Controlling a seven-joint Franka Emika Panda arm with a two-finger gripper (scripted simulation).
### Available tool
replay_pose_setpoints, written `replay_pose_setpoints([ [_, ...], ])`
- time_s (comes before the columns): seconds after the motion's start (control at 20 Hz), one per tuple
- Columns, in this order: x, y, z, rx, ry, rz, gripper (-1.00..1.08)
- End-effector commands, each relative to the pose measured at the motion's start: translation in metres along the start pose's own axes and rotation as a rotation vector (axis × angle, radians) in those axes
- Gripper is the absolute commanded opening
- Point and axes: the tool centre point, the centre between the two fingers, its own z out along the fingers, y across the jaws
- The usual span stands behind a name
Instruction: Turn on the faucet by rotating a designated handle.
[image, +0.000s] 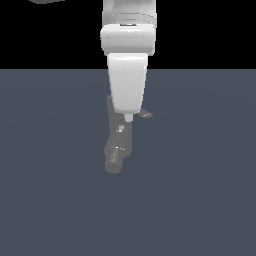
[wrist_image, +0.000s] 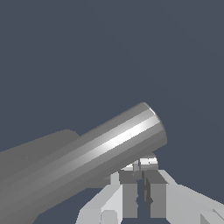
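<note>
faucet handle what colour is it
Grey, like the faucet; the handle shows best in the wrist view.

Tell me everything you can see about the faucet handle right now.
The handle is a straight, smooth grey rod that looks like metal, with a bright highlight along its length and a flat round end. In the exterior view only its tip shows, sticking out to that view's right from the top of the faucet; the white arm hides the rest. In the wrist view it lies slanted just ahead of the fingers, which stand almost closed beside it, not around it. Whether they touch it cannot be told.
</note>
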Motion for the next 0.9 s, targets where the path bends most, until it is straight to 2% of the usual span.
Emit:
replay_pose_setpoints([
  [0.0, 0.025, 0.001, -0.001, 0.0, 0.0, 0.026, -1.0],
  [0.05, 0.025, 0.001, -0.001, 0.0, 0.0, 0.026, -1.0],
  [0.1, 0.009, 0.0, 0.0, 0.0, 0.0, 0.0, -1.0],
  [0.85, 0.057, -0.043, 0.0, 0.0, 0.0, 0.014, -1.0],
])
